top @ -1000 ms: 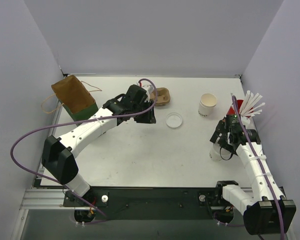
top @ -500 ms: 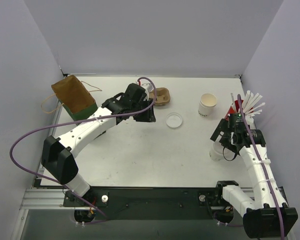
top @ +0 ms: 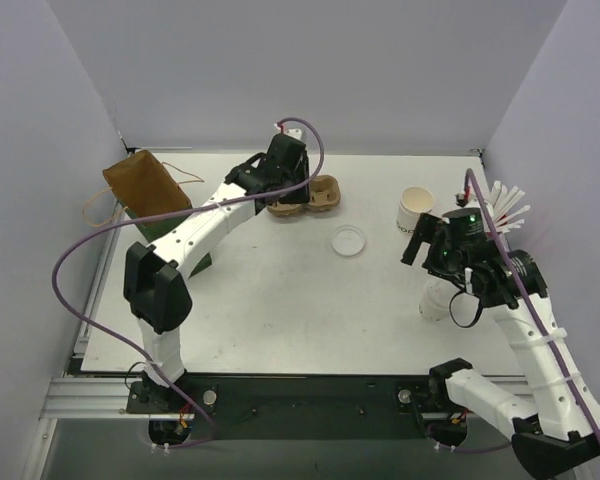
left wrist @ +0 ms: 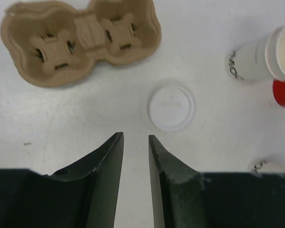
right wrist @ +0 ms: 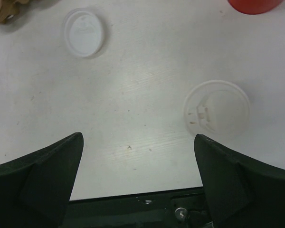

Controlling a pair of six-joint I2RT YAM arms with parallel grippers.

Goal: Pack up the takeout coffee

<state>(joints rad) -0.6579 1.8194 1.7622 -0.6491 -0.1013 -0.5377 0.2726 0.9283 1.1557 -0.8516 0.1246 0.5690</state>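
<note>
From above, the left gripper [top: 292, 190] hangs over the left half of the carrier [top: 325, 195] at the back of the table [top: 280, 300], with the bag [top: 145, 190] off to its left. From this view I cannot tell how its jaws stand. A loose lid [top: 348, 240] lies near the middle. The open cup [top: 416, 207] stands upright at the back right, just beside the straws [top: 505, 200]. The right gripper [top: 427, 252] is raised between the open cup and the lidded cup [top: 435, 300]. The lidded cup stands nearer the front, partly hidden under the right arm. Neither cup is in the carrier. In the left wrist view, the left gripper's fingers [left wrist: 116, 161] stand a narrow gap apart with nothing between them. Only bare table shows below them. The carrier's two wells are empty at the upper left, and the loose lid lies just beyond the fingertips. The open cup is at the right edge above the red cup [left wrist: 284, 92], and a sliver of the lidded cup shows at the lower right. In the right wrist view, the right gripper [right wrist: 137, 137] is spread wide and holds nothing. The lidded cup sits on the table ahead of its right finger, clear of both. The loose lid is at the upper left and the red cup at the top edge.
</note>
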